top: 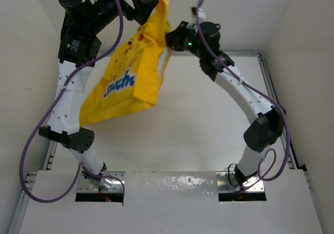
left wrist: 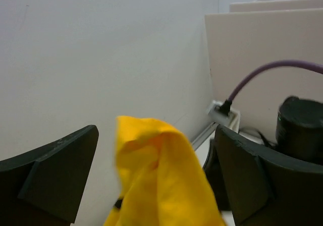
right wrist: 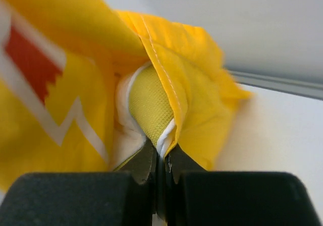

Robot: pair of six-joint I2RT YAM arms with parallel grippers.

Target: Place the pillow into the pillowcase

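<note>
**Ana:** Which step are we at?

**Ben:** Late in the stuffing, I'd judge. The pillowcase (top: 130, 72) hangs in the air over the 11 o'clock part of the tabletop (top: 209, 129), touching nothing below. No pillow lies loose on the surface.

**Ana:** So where is the pillow?

**Ben:** Inside, as far as I can tell. In the right wrist view a white edge of the pillow (right wrist: 122, 112) peeks from the case mouth, at 10 o'clock from the fingertips. The rest is hidden by the yellow cloth.

**Ana:** And who holds what?

**Ben:** The right pincer (right wrist: 161, 158) is closed tight on the stitched hem, with a sliver of white caught in the pinch too. The left pincer (left wrist: 156, 140) gapes wide. A yellow fold stands between its fingers, and neither finger seems to touch it.

**Ana:** Next move?

**Ben:** Probably the left one needs to close on that fold (the free side of the mouth), so both arms can shake the filling toward the closed end. One pinch point alone risks a slip.

**Ana:** Surroundings?

**Ben:** A plain white tabletop with pale walls (top: 26, 46) on three sides. A purple cable (top: 31, 155) loops down at 8 o'clock beside the left arm.
</note>
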